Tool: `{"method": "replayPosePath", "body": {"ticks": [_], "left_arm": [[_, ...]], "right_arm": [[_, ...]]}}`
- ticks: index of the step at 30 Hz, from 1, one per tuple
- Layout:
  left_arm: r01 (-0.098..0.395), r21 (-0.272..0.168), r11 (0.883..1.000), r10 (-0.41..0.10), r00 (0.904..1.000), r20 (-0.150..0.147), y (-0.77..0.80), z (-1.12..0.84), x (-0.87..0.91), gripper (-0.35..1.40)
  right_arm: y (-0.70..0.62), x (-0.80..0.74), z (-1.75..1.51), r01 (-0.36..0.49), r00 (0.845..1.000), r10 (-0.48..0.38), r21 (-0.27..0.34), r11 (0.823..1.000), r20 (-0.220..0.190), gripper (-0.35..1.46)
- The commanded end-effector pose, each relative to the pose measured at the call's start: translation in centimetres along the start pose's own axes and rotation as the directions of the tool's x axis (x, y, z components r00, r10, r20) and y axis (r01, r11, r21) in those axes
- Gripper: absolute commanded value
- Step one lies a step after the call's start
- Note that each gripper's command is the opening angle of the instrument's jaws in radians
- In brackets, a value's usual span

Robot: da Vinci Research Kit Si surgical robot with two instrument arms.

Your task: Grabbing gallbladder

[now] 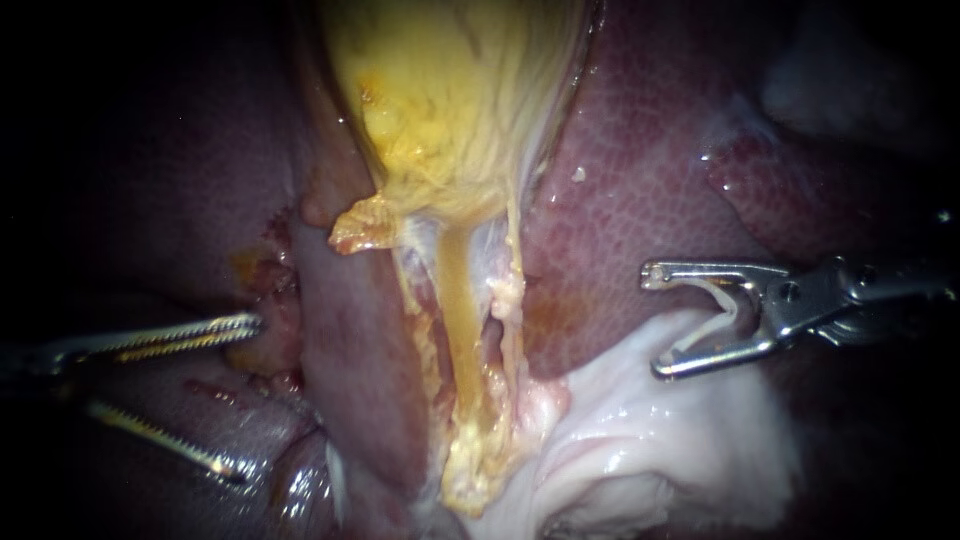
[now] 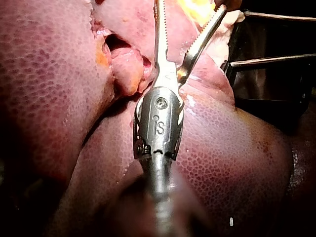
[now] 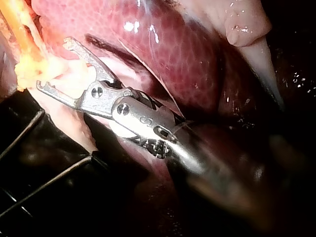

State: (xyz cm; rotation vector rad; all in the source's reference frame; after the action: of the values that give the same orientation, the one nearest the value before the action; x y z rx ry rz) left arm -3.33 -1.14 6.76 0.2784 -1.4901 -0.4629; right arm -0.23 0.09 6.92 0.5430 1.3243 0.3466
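Observation:
The yellow gallbladder (image 1: 450, 100) hangs at the top centre and narrows into a yellow tube (image 1: 460, 300) running down between the lobes of the liver (image 1: 630, 180). My left instrument (image 1: 245, 397) lies left of the tube over dark liver, well short of the gallbladder. Its two long serrated jaws are spread wide and hold nothing; the left wrist view shows the left instrument (image 2: 190, 15) the same way. My right instrument (image 1: 655, 320) sits right of the tube with its jaws open over white tissue (image 1: 650, 430). A thin white clip lies between those jaws, held at their tips.
A raw, reddish patch of liver (image 1: 275, 290) sits just beyond the left instrument's upper jaw. In the right wrist view the right instrument (image 3: 53, 64) lies over pale tissue (image 3: 74, 79), with dark wire bars (image 3: 44, 187) beside it.

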Motion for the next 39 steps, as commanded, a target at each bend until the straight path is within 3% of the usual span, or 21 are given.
{"method": "replayPosePath", "body": {"ticks": [1, 8, 17, 28, 31, 33, 37, 39], "left_arm": [[0.006, -0.010, 1.000, -0.006, 1.0000, -0.003, -0.01, 0.01, -0.02, 0.71], [0.061, -0.078, 0.995, -0.061, 0.9981, -0.005, 0.35, 0.11, -0.06, 0.66], [0.091, -0.119, 0.989, -0.092, 0.9958, -0.003, 0.83, 0.38, -0.01, 0.59], [0.094, -0.141, 0.986, -0.095, 0.9955, -0.002, 1.11, 0.71, 0.08, 0.56], [0.111, -0.143, 0.983, -0.111, 0.9938, 0.004, 1.12, 0.73, 0.09, 0.44], [0.128, -0.144, 0.981, -0.128, 0.9917, 0.007, 1.12, 0.75, 0.10, 0.26], [0.157, -0.144, 0.977, -0.159, 0.9873, -0.003, 1.10, 0.73, 0.09, -0.35], [0.180, -0.145, 0.973, -0.184, 0.9830, -0.008, 1.08, 0.71, 0.06, -0.35]], "right_arm": [[0.00, 0.00, 0.00, 0.000, 1.000, 0.000, 0.000, 1.000, 0.000, 0.60], [0.00, 0.01, 0.02, 0.000, 1.000, 0.000, -0.002, 1.000, -0.001, 0.60], [0.01, 0.01, 0.03, 0.000, 1.000, 0.000, -0.002, 1.000, -0.001, 0.60], [0.01, 0.01, 0.03, 0.000, 1.000, 0.000, -0.002, 1.000, -0.002, 0.60], [0.00, 0.01, 0.03, 0.000, 1.000, 0.000, -0.002, 1.000, -0.002, 0.60], [0.00, 0.01, 0.03, 0.000, 1.000, 0.000, -0.002, 1.000, -0.002, 0.60], [0.00, 0.01, 0.03, 0.000, 1.000, 0.000, -0.002, 1.000, -0.001, 0.60], [0.00, 0.01, 0.03, 0.000, 1.000, 0.000, -0.001, 1.000, -0.002, 0.60]]}}
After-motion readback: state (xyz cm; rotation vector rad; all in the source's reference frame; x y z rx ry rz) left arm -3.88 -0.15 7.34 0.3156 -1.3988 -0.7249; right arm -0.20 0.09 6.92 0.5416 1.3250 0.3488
